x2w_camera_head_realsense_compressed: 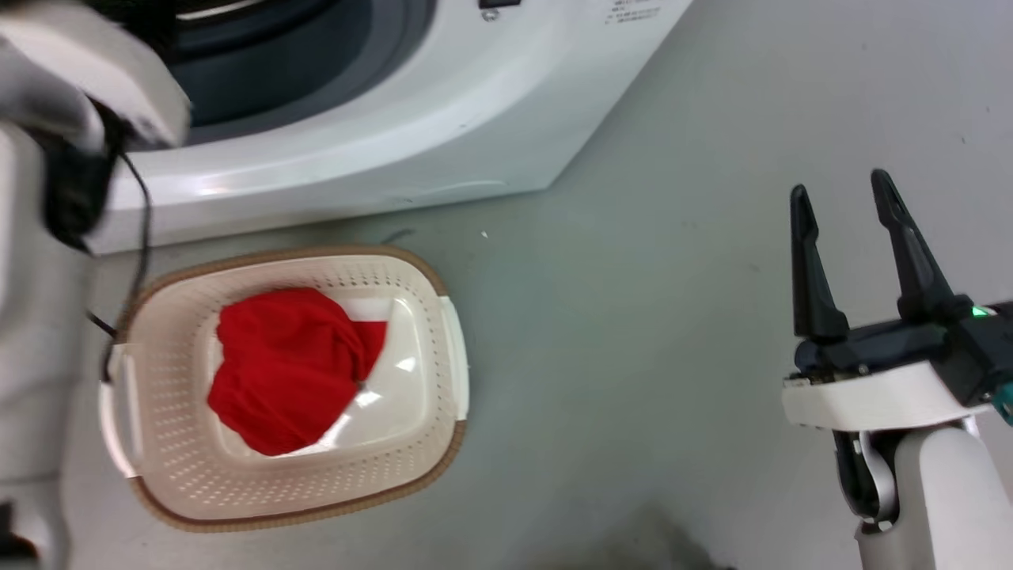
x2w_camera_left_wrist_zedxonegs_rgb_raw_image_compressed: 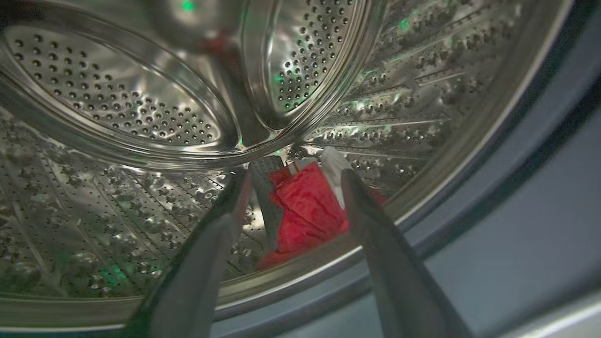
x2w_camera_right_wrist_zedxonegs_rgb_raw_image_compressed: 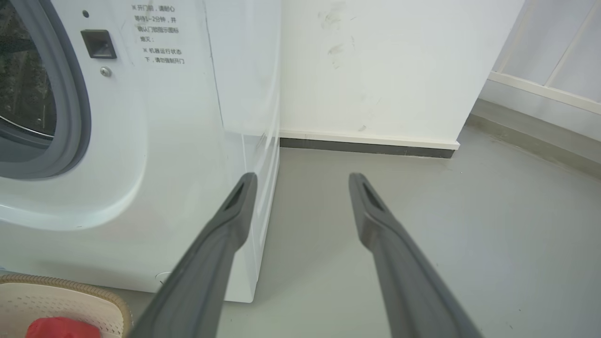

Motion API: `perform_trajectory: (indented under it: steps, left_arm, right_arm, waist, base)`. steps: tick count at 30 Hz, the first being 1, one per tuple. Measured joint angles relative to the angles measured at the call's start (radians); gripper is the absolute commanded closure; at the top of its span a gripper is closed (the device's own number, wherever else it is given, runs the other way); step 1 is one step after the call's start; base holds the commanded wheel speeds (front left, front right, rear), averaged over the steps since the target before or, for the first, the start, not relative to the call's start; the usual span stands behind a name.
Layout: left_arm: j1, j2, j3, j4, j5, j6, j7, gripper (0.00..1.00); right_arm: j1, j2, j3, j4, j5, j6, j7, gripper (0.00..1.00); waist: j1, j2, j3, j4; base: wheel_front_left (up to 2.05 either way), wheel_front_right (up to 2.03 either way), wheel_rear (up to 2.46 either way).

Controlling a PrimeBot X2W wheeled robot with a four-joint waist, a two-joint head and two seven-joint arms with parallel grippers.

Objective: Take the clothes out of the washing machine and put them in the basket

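A red garment [x2w_camera_head_realsense_compressed: 289, 370] lies in the cream perforated basket [x2w_camera_head_realsense_compressed: 174, 443] on the floor in front of the white washing machine [x2w_camera_head_realsense_compressed: 380, 134]. The basket's corner [x2w_camera_right_wrist_zedxonegs_rgb_raw_image_compressed: 70, 293] with red cloth [x2w_camera_right_wrist_zedxonegs_rgb_raw_image_compressed: 61, 327] also shows in the right wrist view. Inside the steel drum [x2w_camera_left_wrist_zedxonegs_rgb_raw_image_compressed: 117, 108], red and white clothes [x2w_camera_left_wrist_zedxonegs_rgb_raw_image_compressed: 307, 206] lie at the bottom near the rim. My left gripper [x2w_camera_left_wrist_zedxonegs_rgb_raw_image_compressed: 293, 180] is open and points into the drum, the clothes seen between its fingers. My right gripper [x2w_camera_head_realsense_compressed: 843, 202] hangs open over bare floor to the right, holding nothing.
My pale left forearm [x2w_camera_head_realsense_compressed: 47, 237] with a black cable crosses the left edge, above the basket's left end. Grey floor [x2w_camera_head_realsense_compressed: 633, 317] spreads to the right of basket and washer. A white wall [x2w_camera_right_wrist_zedxonegs_rgb_raw_image_compressed: 375, 70] with dark skirting stands beyond the washer's side.
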Motion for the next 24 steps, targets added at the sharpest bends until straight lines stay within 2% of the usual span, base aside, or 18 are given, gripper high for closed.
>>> perform_trajectory:
  steps: [3,10,15,20,24]
  left_arm:
    - [-0.119,0.068,-0.029,0.033,-0.089,-0.001,0.095,0.0]
    - [-0.389,0.219,-0.119,0.145,-0.145,-0.002,0.23,0.0]
    - [-0.556,0.248,-0.173,0.24,-0.198,-0.002,0.344,0.0]
    - [-0.656,0.27,-0.245,0.31,-0.231,-0.002,0.458,0.0]
    - [-0.712,0.261,-0.285,0.362,-0.252,-0.002,0.502,0.0]
  right_arm:
    - [-0.024,0.0,0.022,-0.009,0.026,0.0,0.0,0.0]
    - [-0.043,0.0,0.076,-0.025,0.088,0.0,0.0,0.0]
    - [-0.047,-0.001,0.095,-0.03,0.124,0.0,0.0,0.0]
    - [-0.049,-0.001,0.133,-0.033,0.152,0.0,0.0,0.0]
    - [-0.045,-0.001,0.139,-0.038,0.16,0.0,0.0,0.0]
  waist:
    - [0.0,0.0,0.045,-0.033]
    - [0.0001,0.0,0.147,-0.126]
    - [0.0002,0.0,0.218,-0.191]
    - [0.0002,0.0,0.275,-0.247]
    - [0.0002,0.0,0.312,-0.274]
  base:
    - [0.0,0.0,0.0]
    - [0.0,0.0,0.0]
    - [0.0,0.0,0.0]
    - [0.0,0.0,0.0]
    - [0.0,0.0,0.0]
